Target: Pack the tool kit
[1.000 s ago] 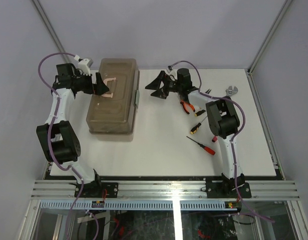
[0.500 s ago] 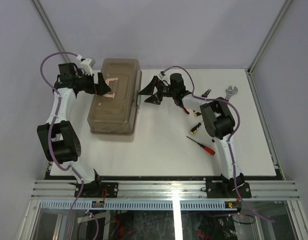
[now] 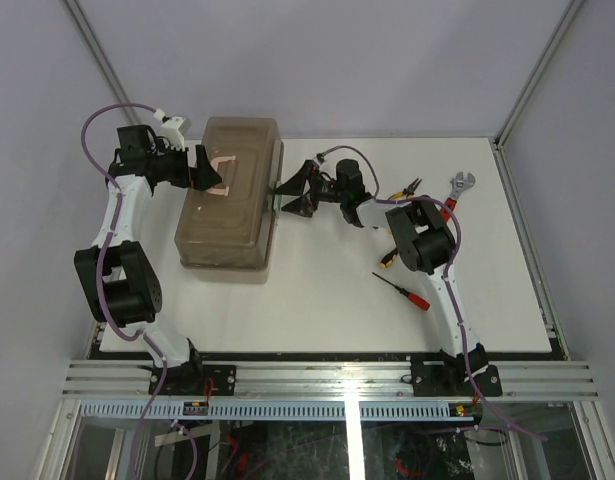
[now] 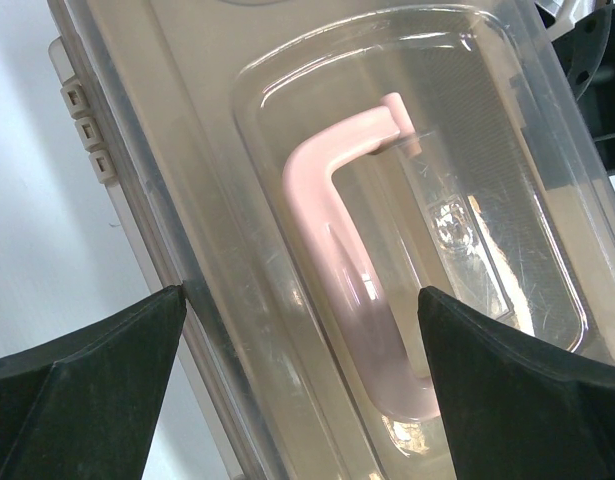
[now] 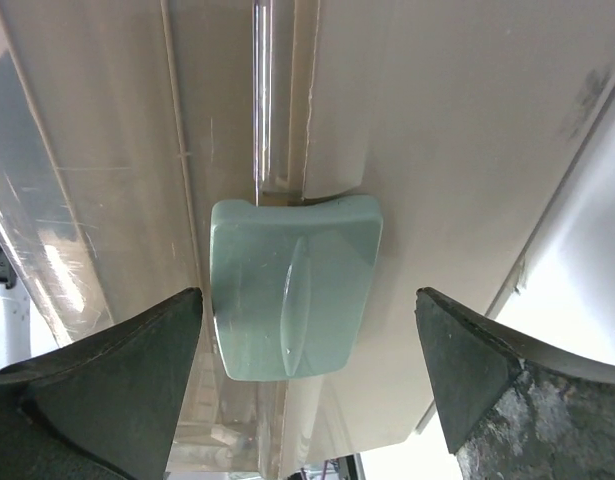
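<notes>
I am holding my left jaws open astride the pink handle [image 4: 337, 260] to steady the closed toolbox [image 3: 227, 215]. My right jaws are open astride its green latch [image 5: 292, 290], likely for unlatching. Tools [image 3: 403, 292] are lying on the worktop [image 3: 317, 300].

Top ext cam: fixed high at the near edge, looks down and fwd over the whole white table [image 3: 317, 300] — far, wide. L wrist cam: v. close, faces the lid of the large translucent tan plastic toolbox [image 4: 187, 200], pink lid handle [image 4: 332, 260] mid-frame. R wrist cam: v. close on its side wall — pale green latch [image 5: 292, 290] centred. All 3 share the toolbox.
</notes>
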### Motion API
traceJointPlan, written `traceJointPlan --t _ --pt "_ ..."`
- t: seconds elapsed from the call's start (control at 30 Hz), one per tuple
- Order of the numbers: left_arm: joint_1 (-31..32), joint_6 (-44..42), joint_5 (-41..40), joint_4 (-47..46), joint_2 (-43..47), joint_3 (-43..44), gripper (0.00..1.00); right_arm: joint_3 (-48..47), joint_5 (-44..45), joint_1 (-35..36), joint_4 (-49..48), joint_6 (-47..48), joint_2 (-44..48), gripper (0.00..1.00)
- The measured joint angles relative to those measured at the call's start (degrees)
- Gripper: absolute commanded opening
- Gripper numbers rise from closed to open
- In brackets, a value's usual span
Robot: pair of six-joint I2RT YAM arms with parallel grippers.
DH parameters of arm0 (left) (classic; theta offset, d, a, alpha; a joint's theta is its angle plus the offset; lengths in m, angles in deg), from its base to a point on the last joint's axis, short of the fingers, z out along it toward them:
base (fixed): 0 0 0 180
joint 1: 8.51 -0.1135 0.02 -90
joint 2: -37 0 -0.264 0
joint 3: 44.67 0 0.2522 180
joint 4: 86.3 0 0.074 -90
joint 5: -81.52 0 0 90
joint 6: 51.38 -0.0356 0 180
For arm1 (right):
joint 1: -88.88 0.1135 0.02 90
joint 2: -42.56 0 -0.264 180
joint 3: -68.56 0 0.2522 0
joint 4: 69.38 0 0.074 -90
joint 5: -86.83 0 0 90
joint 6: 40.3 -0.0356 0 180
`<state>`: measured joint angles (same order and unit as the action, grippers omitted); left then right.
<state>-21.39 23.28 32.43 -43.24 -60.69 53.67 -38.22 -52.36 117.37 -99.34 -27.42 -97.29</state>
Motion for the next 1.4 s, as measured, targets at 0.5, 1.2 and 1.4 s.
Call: traceJointPlan --t 0.5,1.2,1.4 --pt "0.0 -0.1 0.0 0.1 0.0 0.0 0.95 -2.3 -1.3 0.0 -6.2 -8.1 -2.4 0.78" --pt "0.1 -0.6 -0.3 0.0 0.4 -0.4 0.95 -2.1 -4.5 0.5 -4.2 -9.1 -2.4 0.78" --pt "0.1 -1.1 -0.7 -0.2 0.9 -0.8 0.95 -4.2 -5.7 0.5 -3.4 -8.8 -3.4 0.71"
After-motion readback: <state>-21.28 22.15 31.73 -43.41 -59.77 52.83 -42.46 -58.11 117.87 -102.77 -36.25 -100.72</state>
